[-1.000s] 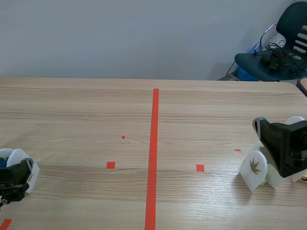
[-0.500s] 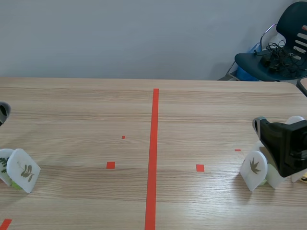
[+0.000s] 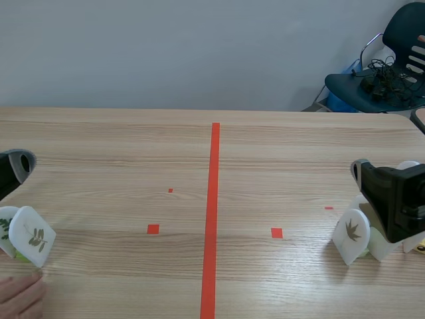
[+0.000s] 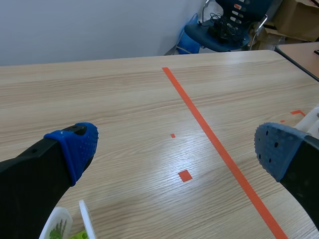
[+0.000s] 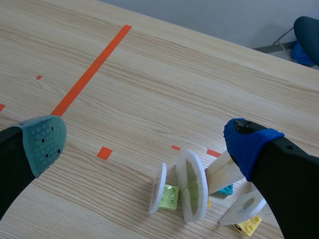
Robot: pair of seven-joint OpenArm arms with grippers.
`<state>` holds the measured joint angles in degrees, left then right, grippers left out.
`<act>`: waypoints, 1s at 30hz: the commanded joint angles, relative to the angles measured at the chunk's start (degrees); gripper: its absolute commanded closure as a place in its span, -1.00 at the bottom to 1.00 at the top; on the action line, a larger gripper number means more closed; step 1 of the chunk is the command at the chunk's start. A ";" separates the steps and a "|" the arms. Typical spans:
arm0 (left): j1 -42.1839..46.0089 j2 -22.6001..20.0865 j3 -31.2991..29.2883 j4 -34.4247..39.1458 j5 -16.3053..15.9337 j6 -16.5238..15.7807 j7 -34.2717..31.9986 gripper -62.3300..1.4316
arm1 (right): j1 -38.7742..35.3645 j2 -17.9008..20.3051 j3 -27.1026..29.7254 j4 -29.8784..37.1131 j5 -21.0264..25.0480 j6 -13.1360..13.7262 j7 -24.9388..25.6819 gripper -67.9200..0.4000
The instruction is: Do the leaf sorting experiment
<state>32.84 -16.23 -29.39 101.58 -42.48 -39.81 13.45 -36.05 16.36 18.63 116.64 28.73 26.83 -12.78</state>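
Note:
White discs with pressed leaves stand on small toy bricks. Two of them, one leaf disc (image 3: pixel 32 237) and another (image 3: pixel 5 229), stand at the table's left edge; they show under my left gripper (image 4: pixel 174 149) as disc edges (image 4: pixel 85 225). That gripper is open, raised above the table, holding nothing. On the right, a brown-leaf disc (image 3: pixel 352 230) stands before my right arm (image 3: pixel 395 199). My right gripper (image 5: pixel 147 144) is open above several discs (image 5: pixel 192 186) on green (image 5: pixel 169 196), blue (image 5: pixel 225 189) and yellow (image 5: pixel 246 226) bricks.
A person's hand (image 3: pixel 20 296) lies at the table's near left corner, just below the left discs. A red tape line (image 3: pixel 212 219) runs down the table's middle. A dark chair (image 3: pixel 382 73) with cables stands beyond the far right corner.
My left arm lifted off the left discs and now hangs higher at the left edge. A person's hand has come in at the near left corner. The right arm kept still.

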 commanded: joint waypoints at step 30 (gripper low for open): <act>-2.23 -0.17 2.49 0.15 8.92 -0.07 -5.05 -1.00 | 0.85 0.28 0.48 0.04 0.46 -0.22 1.36 -1.00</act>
<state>30.65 -16.21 -26.89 101.56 -32.77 -39.81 9.56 -36.05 16.36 18.63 116.64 28.73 26.83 -12.29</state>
